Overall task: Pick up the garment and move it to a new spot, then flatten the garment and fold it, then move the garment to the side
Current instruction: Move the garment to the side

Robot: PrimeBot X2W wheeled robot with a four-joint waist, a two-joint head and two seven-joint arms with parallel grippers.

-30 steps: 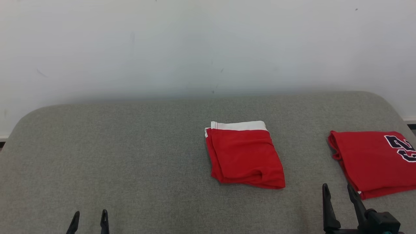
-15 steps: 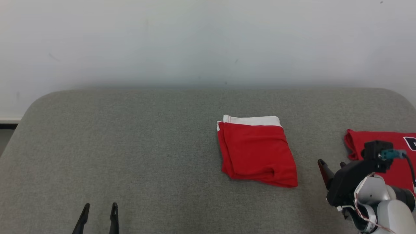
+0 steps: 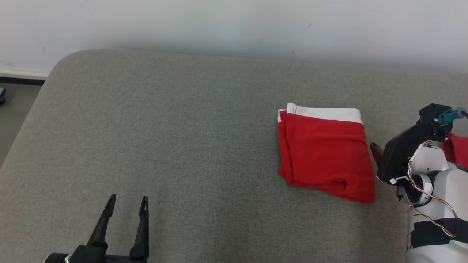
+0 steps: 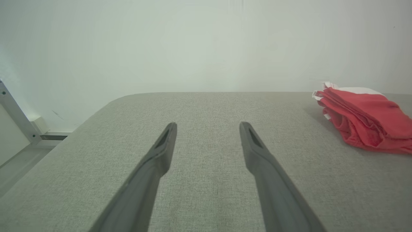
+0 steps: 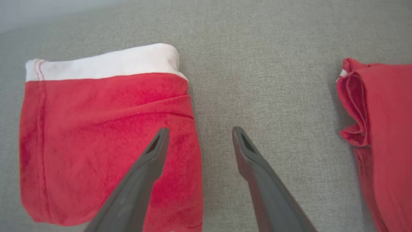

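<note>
Where the garment lies: the garment (image 3: 325, 153) — red, folded into a rough rectangle, with a white band (image 3: 325, 114) along its far edge — rests flat on the grey padded surface (image 3: 182, 128), right of the middle in the head view and well short of the far rim.
Garment's edges: stacked fold layers show along the side facing the robot's left; there is a small pucker close to the near edge.
Right side: the right gripper (image 5: 199, 132) hangs just beside the garment's right edge, pointing down at the surface. Its jaws stand spread wide and clasp nothing. In the right wrist view one finger (image 5: 149, 161) lies over the red cloth near that edge and the other over bare grey fabric; whether either tip touches, I cannot tell.
Left side: the left gripper (image 3: 128, 199) is at the lower left of the head view, well apart from the garment, its two fingers parted with nothing between them, over bare grey surface. In the left wrist view the garment appears off to the right.
Second cloth: another red garment (image 5: 383, 129) lies on the same surface to the right of the right gripper, apart from the first, with a strip of bare grey between them; the right arm's pale forearm (image 3: 453, 182) covers most of it in the head view.
Backdrop: a plain pale wall (image 3: 219, 22) rises behind the surface, and a strip of floor (image 3: 14, 106) shows past the left rim.
</note>
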